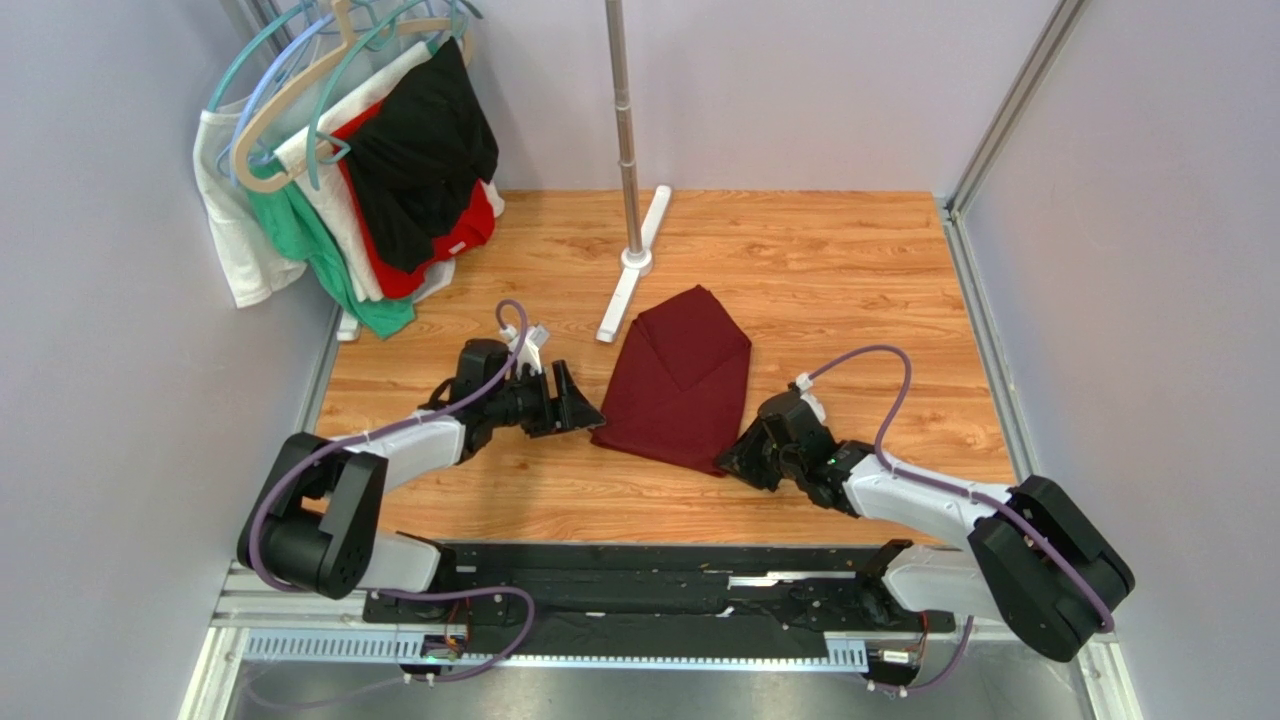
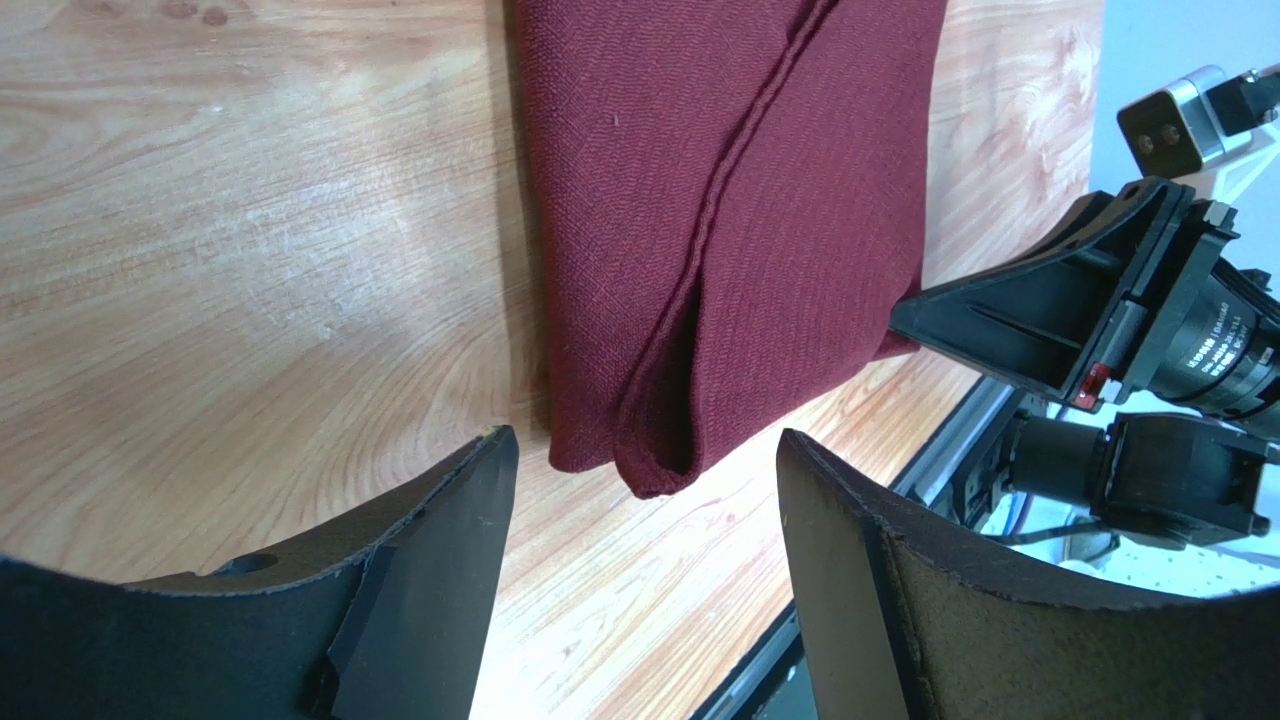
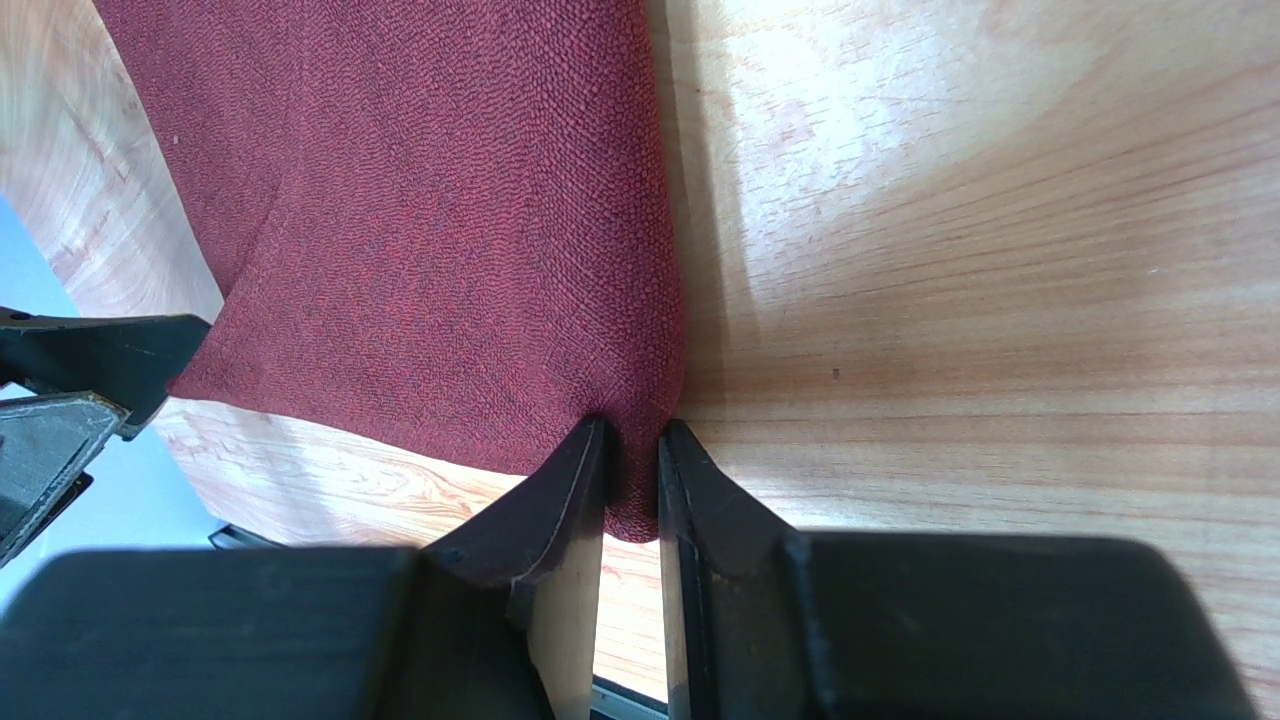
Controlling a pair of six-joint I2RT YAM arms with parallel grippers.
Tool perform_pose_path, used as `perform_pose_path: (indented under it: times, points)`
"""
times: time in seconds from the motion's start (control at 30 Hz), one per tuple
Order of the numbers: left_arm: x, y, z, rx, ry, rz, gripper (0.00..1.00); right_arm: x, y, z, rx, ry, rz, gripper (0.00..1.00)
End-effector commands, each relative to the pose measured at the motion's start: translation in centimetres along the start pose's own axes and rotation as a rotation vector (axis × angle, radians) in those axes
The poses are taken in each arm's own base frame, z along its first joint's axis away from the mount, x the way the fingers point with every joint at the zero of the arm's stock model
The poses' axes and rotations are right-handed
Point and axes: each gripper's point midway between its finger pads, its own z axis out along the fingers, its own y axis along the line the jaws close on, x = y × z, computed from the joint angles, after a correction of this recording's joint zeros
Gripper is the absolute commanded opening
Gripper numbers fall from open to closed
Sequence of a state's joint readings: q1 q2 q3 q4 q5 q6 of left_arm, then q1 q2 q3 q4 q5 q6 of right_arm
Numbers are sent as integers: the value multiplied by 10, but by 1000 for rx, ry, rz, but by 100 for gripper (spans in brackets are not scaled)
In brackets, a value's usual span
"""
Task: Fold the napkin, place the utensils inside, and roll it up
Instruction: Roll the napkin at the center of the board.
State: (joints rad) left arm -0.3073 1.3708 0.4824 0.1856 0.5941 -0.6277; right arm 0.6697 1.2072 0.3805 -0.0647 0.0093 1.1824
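Note:
The dark maroon napkin [image 1: 676, 375] lies folded into a long, roughly pointed shape on the wooden table. My right gripper [image 1: 736, 455] is at its near right corner. In the right wrist view that gripper [image 3: 634, 428] is shut on the napkin's [image 3: 421, 225] corner, with cloth pinched between the fingertips. My left gripper [image 1: 586, 405] sits at the napkin's near left corner. It [image 2: 646, 438] stands open, and the napkin's [image 2: 721, 225] folded corner lies just ahead of the gap, untouched. The utensils are out of view.
Garments on hangers [image 1: 361, 165] hang at the back left. A metal pole [image 1: 624, 105] rises from a white base [image 1: 631, 270] just behind the napkin. Grey walls close in both sides. A black rail [image 1: 646, 578] runs along the near edge.

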Motion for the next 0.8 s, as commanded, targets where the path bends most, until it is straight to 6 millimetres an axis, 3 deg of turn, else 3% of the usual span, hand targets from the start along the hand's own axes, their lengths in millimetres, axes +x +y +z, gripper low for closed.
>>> perform_pose_path:
  times: [0.0,0.23,0.57,0.77]
  points:
    - [0,-8,3,54,-3,22,73,-5,-18,3,78,-29,-7,21]
    - [-1,-4,14,49,17,29,73,-6,-18,2,77,-30,-8,21]
    - [16,4,29,29,73,33,69,-7,-19,2,80,-34,-7,20]
    - [14,6,35,20,77,34,60,-7,-20,2,84,-33,-9,20]
